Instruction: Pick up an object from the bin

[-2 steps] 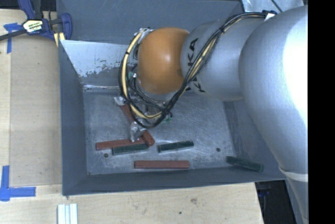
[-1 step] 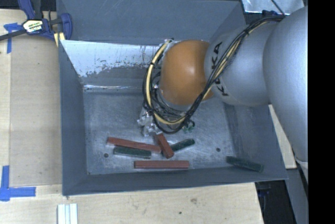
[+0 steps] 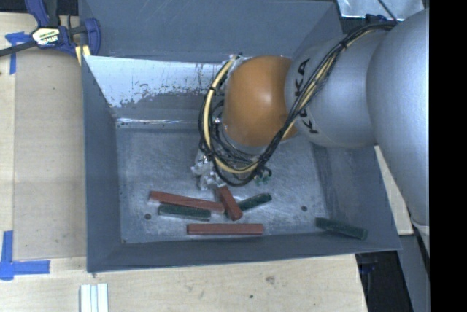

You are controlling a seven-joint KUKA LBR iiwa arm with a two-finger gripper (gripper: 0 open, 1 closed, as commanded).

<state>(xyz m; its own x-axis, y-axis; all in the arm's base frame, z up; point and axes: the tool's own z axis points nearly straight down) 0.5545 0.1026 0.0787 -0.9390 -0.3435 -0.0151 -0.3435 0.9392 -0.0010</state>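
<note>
Grey metal bin [image 3: 102,179]: sloped walls, flat scuffed floor.

Arm [image 3: 365,92] comes in from the right over the far right corner and angles down toward the middle of the floor. Black "KUKA" lettering [image 3: 303,95] runs along the silver link, partly crossed by yellow and black cables. The orange wrist cover [image 3: 252,103] points down and left, with cable loops hanging beneath it.

Gripper [image 3: 206,170] is low over the floor centre. It's seen from above under the cables, so open or closed: can't tell. Nothing visibly held.

Contents, all relative to the gripper:
- long red-brown bar [image 3: 225,229], well below it, lying flat near the front wall
- tilted red-brown bar [image 3: 182,200], just below and left
- dark green bar [image 3: 184,211], touching that one's lower side
- dark green stick [image 3: 341,229], well apart to the lower right, by the wall
- short red-brown stick [image 3: 230,204], closest: its upper end sits right under the gripper's lower right
- small dark green stick [image 3: 254,201], beside the short one, on its right
</note>
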